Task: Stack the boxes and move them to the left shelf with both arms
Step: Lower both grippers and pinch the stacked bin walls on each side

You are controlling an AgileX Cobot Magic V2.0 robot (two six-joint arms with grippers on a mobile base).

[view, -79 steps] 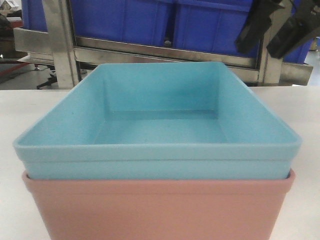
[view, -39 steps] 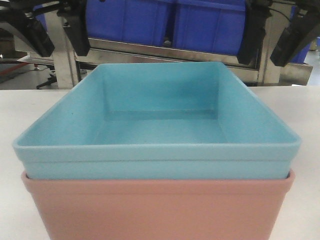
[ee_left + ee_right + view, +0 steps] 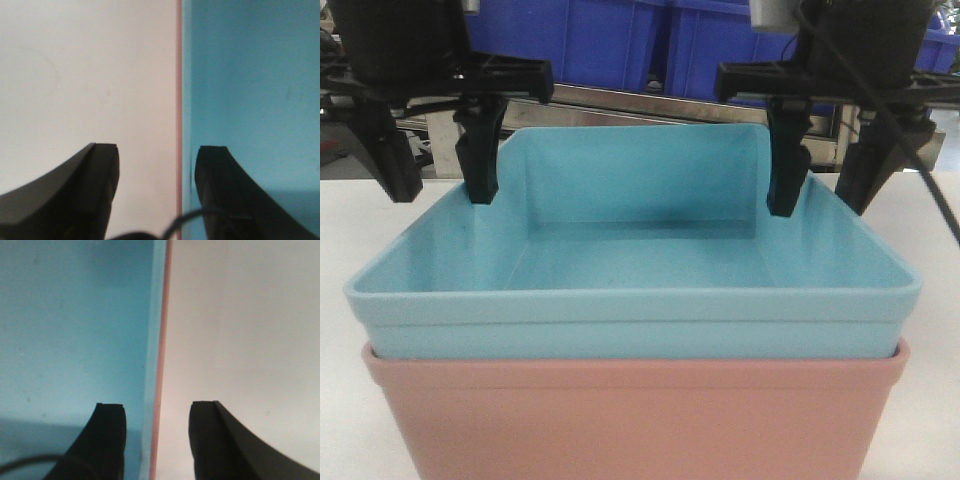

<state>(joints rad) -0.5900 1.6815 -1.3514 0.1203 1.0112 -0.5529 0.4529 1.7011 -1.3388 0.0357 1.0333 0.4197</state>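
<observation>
The light blue box (image 3: 640, 240) sits nested inside the salmon pink box (image 3: 640, 420) on the white table. My left gripper (image 3: 442, 197) is open and straddles the stack's left wall, one finger inside and one outside. In the left wrist view the left gripper (image 3: 157, 148) brackets the thin pink rim (image 3: 178, 100), with the blue box (image 3: 250, 90) beside it. My right gripper (image 3: 818, 205) is open and straddles the right wall the same way. Seen from its wrist, the right gripper (image 3: 157, 406) spans the pink rim (image 3: 162, 340) and the blue box (image 3: 75, 315). The left shelf is out of view.
Behind the table stands a steel rack (image 3: 650, 100) holding dark blue bins (image 3: 720, 45). White table surface (image 3: 75, 75) lies on both sides of the stack.
Both grippers have come down from the top of the front view. They now hang over the side walls of the stacked boxes, and the boxes have not moved.
</observation>
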